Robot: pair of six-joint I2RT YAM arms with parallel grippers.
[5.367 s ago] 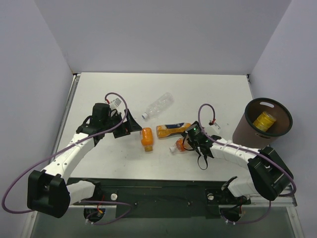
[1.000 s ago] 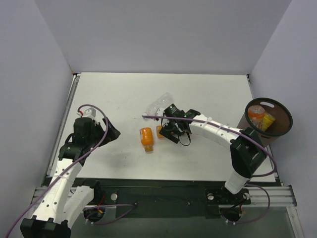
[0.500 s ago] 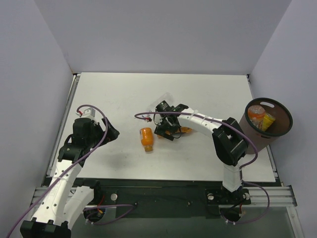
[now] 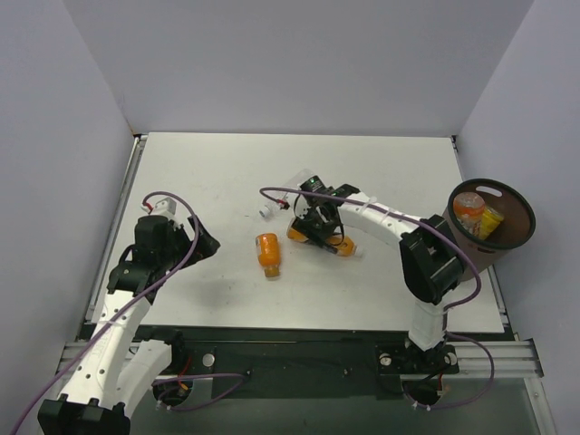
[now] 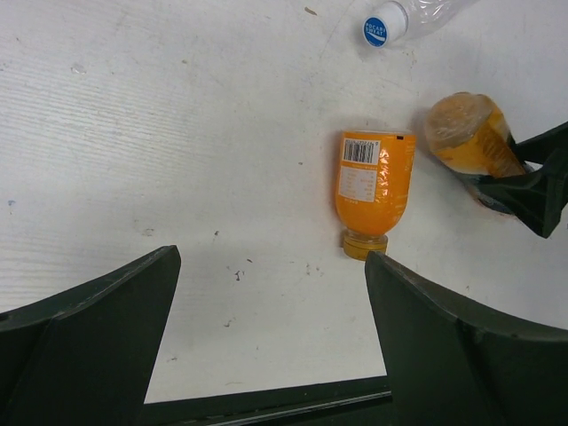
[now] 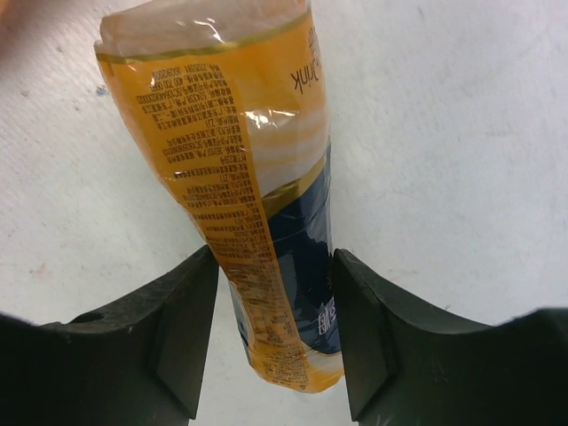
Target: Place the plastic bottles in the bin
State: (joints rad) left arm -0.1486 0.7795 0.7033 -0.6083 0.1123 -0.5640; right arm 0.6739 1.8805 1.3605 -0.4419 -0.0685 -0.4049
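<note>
The labelled bottle (image 6: 253, 169) lies on its side at the centre of the top view. Its wrap is orange with small print above and dark blue below, and the bottle looks empty. The right gripper (image 4: 316, 226) is clamped on it: in the right wrist view both black fingers (image 6: 177, 342) press against its sides near the blue band. Just left of it on the white table (image 4: 208, 172) lies an orange bottle (image 5: 374, 182), cap toward the lower edge of the left wrist view, with a barcode on its label; it is free of both grippers. A clear bottle (image 4: 288, 192) lies just above the two, its blue-printed white cap (image 5: 377, 31) pointing left, and the right arm crosses over its body and hides much of it from above. The bin (image 4: 453, 237), dark brown with a black rim, stands at the right edge of the top view, well apart from the table bottles. Inside it rest a yellow bottle (image 4: 490, 223) and a pale orange bottle (image 4: 468, 206). The left gripper (image 4: 201, 243) sits at centre left with its fingers apart and nothing between them. That makes five bottles, three on the table and two in the bin, plus one bin and two arms.
</note>
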